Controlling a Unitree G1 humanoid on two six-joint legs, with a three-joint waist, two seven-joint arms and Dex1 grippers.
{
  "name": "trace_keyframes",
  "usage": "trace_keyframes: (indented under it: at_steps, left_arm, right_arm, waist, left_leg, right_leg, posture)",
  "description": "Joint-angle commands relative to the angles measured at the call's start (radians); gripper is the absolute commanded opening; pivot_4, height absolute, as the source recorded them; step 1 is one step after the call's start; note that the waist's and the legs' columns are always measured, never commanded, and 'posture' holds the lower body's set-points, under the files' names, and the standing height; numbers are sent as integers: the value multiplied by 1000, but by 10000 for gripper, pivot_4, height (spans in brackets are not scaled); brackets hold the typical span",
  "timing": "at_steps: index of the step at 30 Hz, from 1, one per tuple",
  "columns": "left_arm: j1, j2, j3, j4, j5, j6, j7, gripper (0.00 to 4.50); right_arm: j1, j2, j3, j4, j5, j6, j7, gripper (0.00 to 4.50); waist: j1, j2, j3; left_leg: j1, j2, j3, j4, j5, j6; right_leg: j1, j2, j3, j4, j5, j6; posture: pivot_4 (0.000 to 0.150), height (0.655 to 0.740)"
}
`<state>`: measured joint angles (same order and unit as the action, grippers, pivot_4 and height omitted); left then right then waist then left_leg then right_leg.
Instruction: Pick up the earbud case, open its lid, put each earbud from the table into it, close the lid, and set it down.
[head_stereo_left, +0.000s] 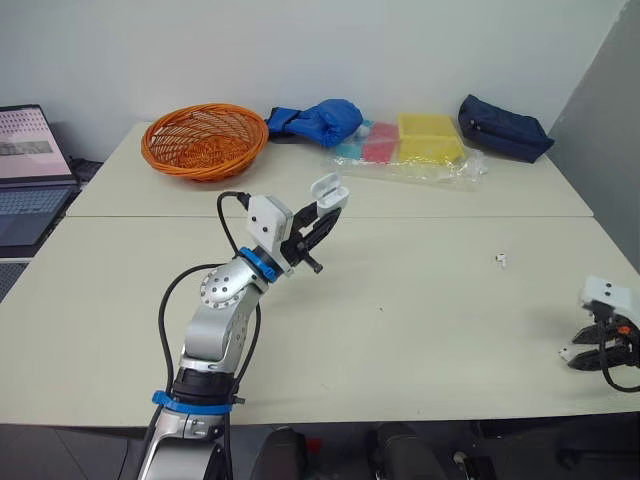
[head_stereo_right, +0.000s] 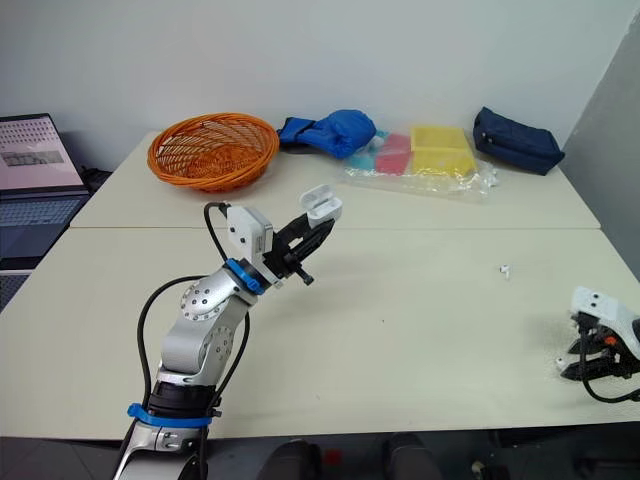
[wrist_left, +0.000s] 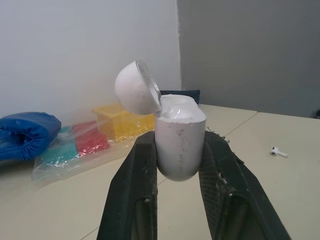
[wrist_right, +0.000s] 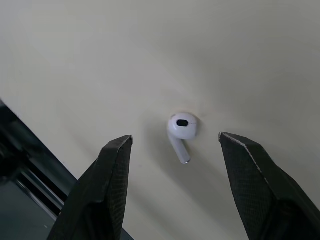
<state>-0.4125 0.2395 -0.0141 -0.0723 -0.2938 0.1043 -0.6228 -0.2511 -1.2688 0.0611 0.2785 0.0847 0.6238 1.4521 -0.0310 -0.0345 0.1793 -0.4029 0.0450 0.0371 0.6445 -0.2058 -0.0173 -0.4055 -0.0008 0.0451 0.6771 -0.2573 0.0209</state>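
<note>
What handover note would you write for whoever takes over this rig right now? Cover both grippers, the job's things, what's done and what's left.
Left gripper shut on the earbud case, held up above the table, lid open.
Right gripper open, fingers either side of one earbud lying on the table, not touching.
Second earbud lies loose on the table, between the two grippers.
Done: pick-up, lid opened. Left: both earbuds in, close lid, set down.

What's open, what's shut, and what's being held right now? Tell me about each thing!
earbud case: lid open, held up off the table.
left end effector: shut on the earbud case.
first earbud: loose on the table, not gripped.
right end effector: open, straddling the first earbud.
second earbud: loose on the table.
laptop: open, screen lit.
</note>
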Motion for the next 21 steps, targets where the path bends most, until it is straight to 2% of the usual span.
trace_keyframes:
  at_steps: [1,4,10,14,18,21]
  left_arm:
    - [-6,-6,-3,-48,-16,-8,3,7427]
    - [-11,-10,-5,-43,-16,-9,4,7427]
    - [-13,-13,-6,-40,-14,-10,4,7427]
    - [-10,-13,-8,-44,-13,-9,4,7427]
    - [-8,-10,-6,-48,-15,-4,4,7427]
    - [-6,-9,-5,-48,-16,-3,6,7427]
  right_arm:
    - [-43,-17,-45,-24,45,183,-35,28687]
    - [-85,-5,-47,-31,78,317,-65,28687]
    - [21,-32,-65,-129,73,124,-74,28687]
    - [76,-32,-84,-196,101,133,-76,28687]
    - [150,-43,-103,-207,77,-8,-102,28687]
    - [167,-35,-113,-207,74,-28,-138,28687]
  waist:
    - [0,0,0]
    - [-1,0,0]
    - [1,0,0]
    - [0,0,0]
    - [2,0,0]
    - [0,0,0]
  left_leg:
    - [0,0,0,0,0,0]
    - [0,0,1,0,0,0]
    - [-2,0,0,-1,0,0]
    - [-4,0,-1,-1,-1,-1]
    - [-4,0,-1,-1,-1,-2]
    - [-4,0,-1,-1,-1,-2]
  right_leg:
    - [0,0,0,0,0,0]
    - [0,0,1,0,0,0]
    - [-1,0,-2,-2,0,1]
    - [-2,0,-1,-3,1,5]
    - [-1,0,-3,-3,0,4]
    - [-2,0,-2,-3,0,3]
  posture:
    - [1500,7400]
    - [1500,7400]
    - [1500,7400]
    - [1500,7400]
    - [1500,7400]
    - [1500,7400]
